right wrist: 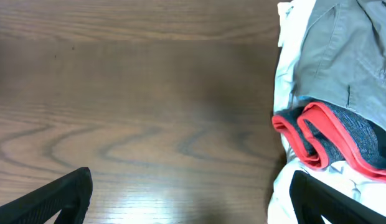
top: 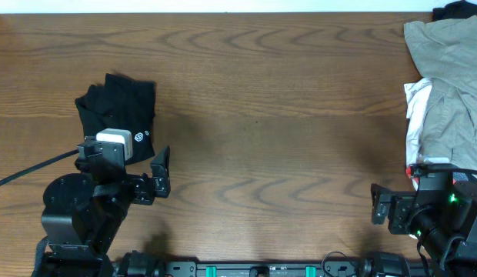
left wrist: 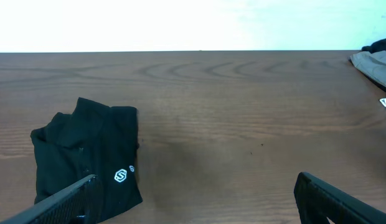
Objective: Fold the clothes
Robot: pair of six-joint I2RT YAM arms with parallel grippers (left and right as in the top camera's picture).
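The black garment [left wrist: 87, 155] lies on the bench [top: 261, 92] just beyond the left arm [top: 77, 208], gathered into a compact, roughly square bundle with its small white logo [left wrist: 121, 176] at the corner nearest that arm. The fold looks done but loose, with a lumpy, uneven far edge. The likely trouble is that the left jaws, standing wide apart and empty high above the bench, catch the soft cloth and drag a layer open. The fabric is matte and limp, so it would probably slump rather than hold a crease. The bench is smooth wood grain. Far across from the left arm sits a rumpled khaki garment [top: 454, 85] over a red-edged item [right wrist: 311, 134]. The right jaws beside them are also apart, holding nothing.
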